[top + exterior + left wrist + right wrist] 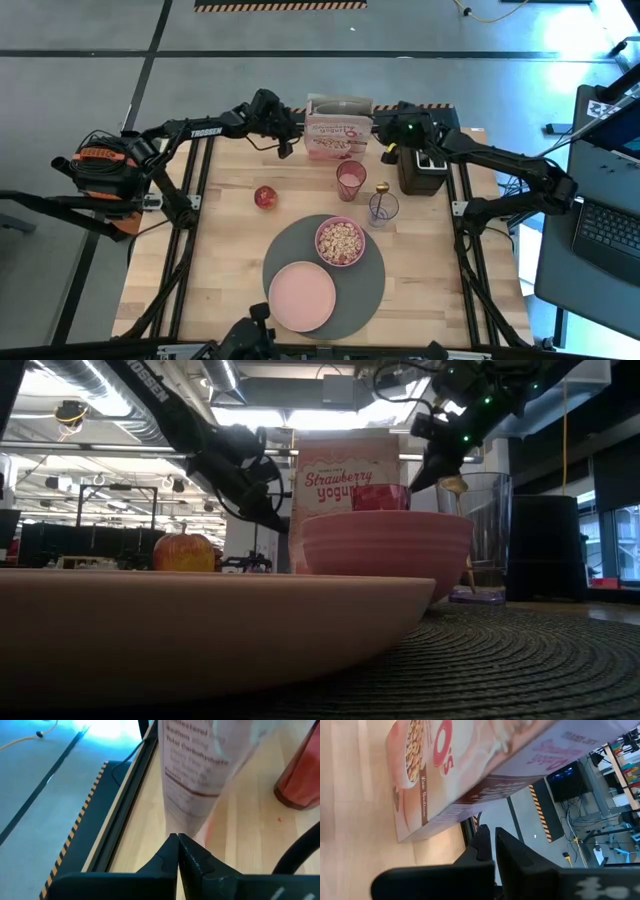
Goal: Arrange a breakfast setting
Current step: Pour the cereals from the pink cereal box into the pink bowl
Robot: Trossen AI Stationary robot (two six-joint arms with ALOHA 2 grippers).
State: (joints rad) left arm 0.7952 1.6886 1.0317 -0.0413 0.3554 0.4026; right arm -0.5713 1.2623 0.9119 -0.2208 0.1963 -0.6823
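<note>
High view: the cereal box (338,128) was seen upright at the desk's (230,250) far edge, the left gripper (284,150) just beside one end and the right gripper (388,152) beside the other; cereal lay in the bowl (341,241) on the mat (370,290).
Low view: the apple (184,550) and plate (200,630) were shown.
Left wrist view: jaws pressed together, holding nothing.
Right wrist view: jaws nearly closed, empty.
Step judged: box set down, arms by it.
Next move: toast, not visible, likely to be fetched.

One mat (362,293), bowl (340,241), plate (301,296), tumbler (351,180), glass (383,210), apple (265,196), cereal box (337,130).
</note>
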